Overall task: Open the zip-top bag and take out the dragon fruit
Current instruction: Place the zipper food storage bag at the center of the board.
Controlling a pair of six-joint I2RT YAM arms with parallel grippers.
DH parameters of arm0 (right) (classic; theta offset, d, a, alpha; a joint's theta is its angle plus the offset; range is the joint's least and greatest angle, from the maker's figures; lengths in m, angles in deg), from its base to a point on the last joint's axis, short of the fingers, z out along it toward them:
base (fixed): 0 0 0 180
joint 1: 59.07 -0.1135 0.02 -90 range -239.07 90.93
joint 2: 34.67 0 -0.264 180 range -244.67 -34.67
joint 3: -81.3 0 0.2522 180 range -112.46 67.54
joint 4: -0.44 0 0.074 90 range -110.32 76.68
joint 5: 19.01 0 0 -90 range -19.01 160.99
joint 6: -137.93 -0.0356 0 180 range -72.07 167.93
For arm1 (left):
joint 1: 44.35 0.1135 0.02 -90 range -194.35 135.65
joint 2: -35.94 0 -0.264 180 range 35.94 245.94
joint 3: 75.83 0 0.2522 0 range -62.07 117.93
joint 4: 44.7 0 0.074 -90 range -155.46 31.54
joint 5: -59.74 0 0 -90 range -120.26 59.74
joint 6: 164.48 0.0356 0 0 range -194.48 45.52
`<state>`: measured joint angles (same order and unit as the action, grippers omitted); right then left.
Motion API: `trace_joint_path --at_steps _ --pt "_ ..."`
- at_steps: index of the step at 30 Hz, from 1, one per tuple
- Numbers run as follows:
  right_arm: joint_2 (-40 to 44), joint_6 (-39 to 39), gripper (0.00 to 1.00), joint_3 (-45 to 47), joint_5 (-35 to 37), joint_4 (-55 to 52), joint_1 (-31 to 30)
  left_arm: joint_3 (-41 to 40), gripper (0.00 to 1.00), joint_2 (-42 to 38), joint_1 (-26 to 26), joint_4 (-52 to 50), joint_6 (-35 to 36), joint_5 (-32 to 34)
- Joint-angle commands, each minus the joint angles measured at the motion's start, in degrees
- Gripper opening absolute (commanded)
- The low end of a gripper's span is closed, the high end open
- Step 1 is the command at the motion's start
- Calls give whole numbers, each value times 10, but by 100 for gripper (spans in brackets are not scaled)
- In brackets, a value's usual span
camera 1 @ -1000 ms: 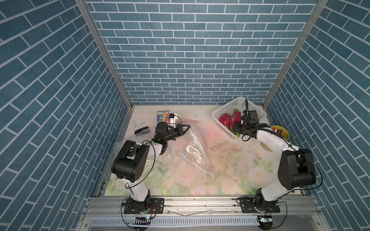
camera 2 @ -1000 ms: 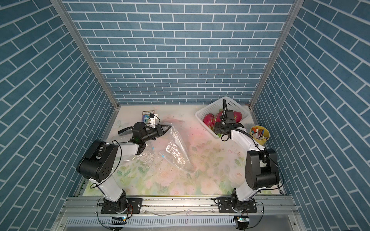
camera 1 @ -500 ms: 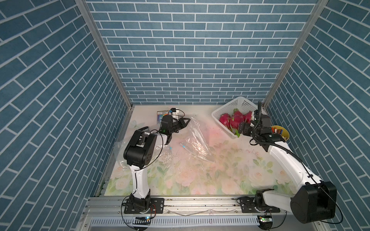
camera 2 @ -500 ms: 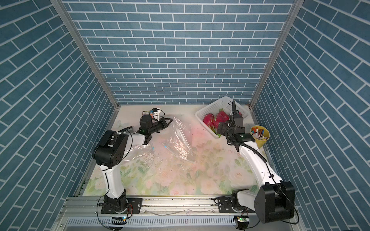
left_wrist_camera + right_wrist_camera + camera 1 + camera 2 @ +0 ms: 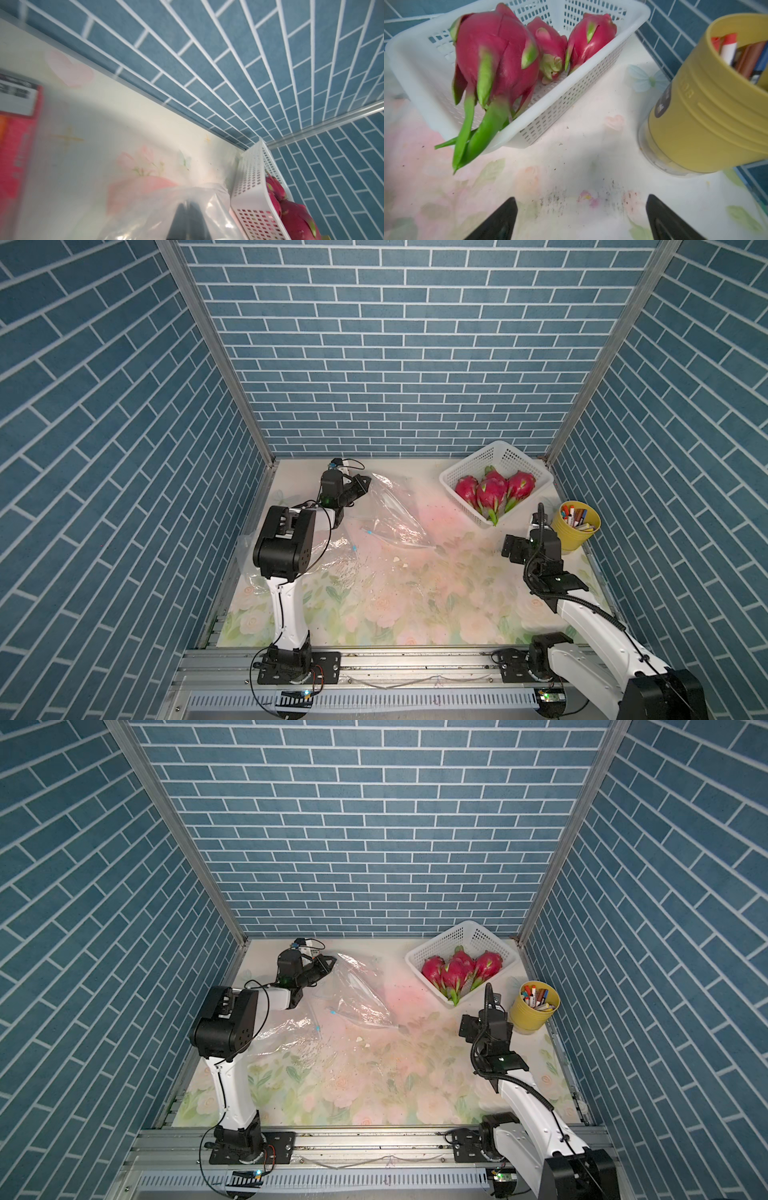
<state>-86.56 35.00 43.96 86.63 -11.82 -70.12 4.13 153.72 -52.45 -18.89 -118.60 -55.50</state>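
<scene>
Your dragon fruit (image 5: 492,491) lies in the basket (image 5: 515,456); right fingers (image 5: 500,222) gape empty near it (left fingers (image 5: 187,218) behind zip-top bag (image 5: 395,514) plastic, so you can't tell their grip).

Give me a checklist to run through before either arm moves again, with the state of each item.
1. Dragon fruit out of the bag: ok, they lie in the white basket.
2. Zip-top bag empty: ok, it is clear plastic draped over the left fingers with nothing pink inside.
3. Right gripper open and empty: ok, the jaws are wide apart with nothing between them.
4. Right gripper apart from the yellow cup: ok, it is beside the cup, not touching.
5. Left gripper free of the bag: cannot tell, the plastic drapes over its fingers in the left wrist view.
</scene>
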Motion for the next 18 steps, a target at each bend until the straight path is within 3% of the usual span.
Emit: trace_joint_path --at_steps 1,3,4,10,18 --pt "4 65 96 13 35 92 4 5 36 -5 0 -35 18 39" --pt "-20 84 96 25 42 129 9 4 91 -14 0 -60 26 58" --pt "-31 90 96 28 41 142 12 4 100 -20 0 -70 33 61" --pt "-125 118 96 35 27 250 27 -17 100 -106 0 -137 111 108" --pt "-246 136 96 41 -19 422 65 -148 100 -308 3 -179 226 338"
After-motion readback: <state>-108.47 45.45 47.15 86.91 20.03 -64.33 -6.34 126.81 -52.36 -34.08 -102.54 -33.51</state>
